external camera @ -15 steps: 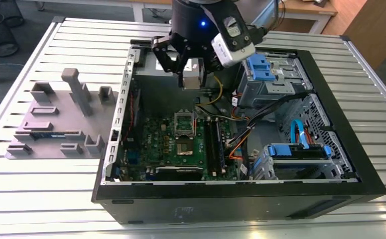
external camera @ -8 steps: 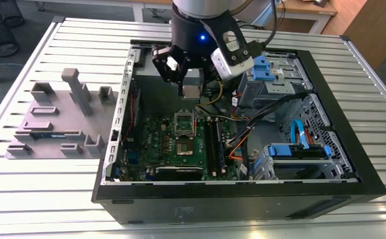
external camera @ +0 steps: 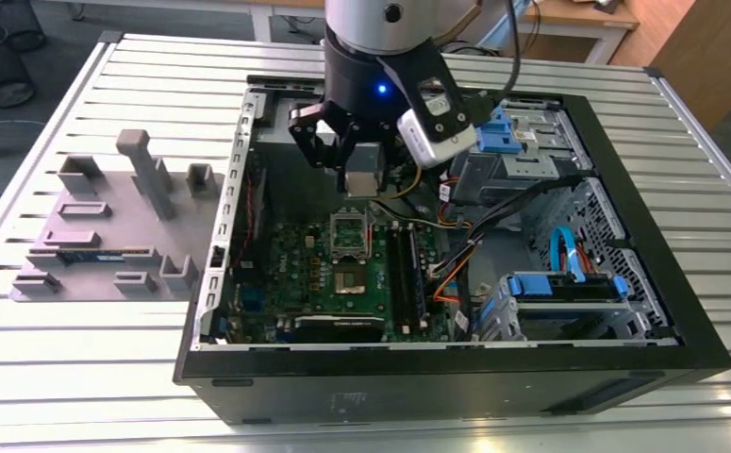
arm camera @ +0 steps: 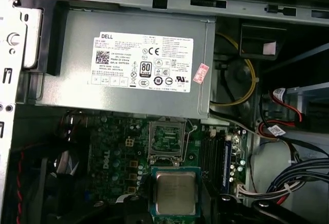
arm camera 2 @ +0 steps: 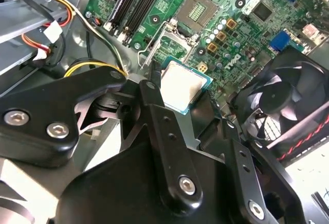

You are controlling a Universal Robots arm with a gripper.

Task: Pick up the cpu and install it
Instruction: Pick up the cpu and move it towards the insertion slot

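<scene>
The cpu (external camera: 361, 182) (arm camera 2: 184, 85) (arm camera: 175, 192) is a small square chip with a silvery metal top on a green edge. My gripper (external camera: 358, 175) (arm camera 2: 185, 93) (arm camera: 175, 206) is shut on it, a black finger against each side. It hangs inside the open computer case, above the green board (external camera: 340, 283). The board's metal-framed socket (external camera: 350, 233) (arm camera 2: 197, 9) (arm camera: 165, 136) stands open with its frame lifted, a little beyond the chip in both wrist views.
A grey power-supply box (arm camera: 128, 64) lies at the far end of the case. Dark memory slots (external camera: 403, 269) and coloured cables (external camera: 454, 274) flank the socket. A black fan (arm camera 2: 282, 95) sits beside it. Blue drive bays (external camera: 567, 283) fill the exterior view's right. A grey fixture tray (external camera: 101, 236) rests outside.
</scene>
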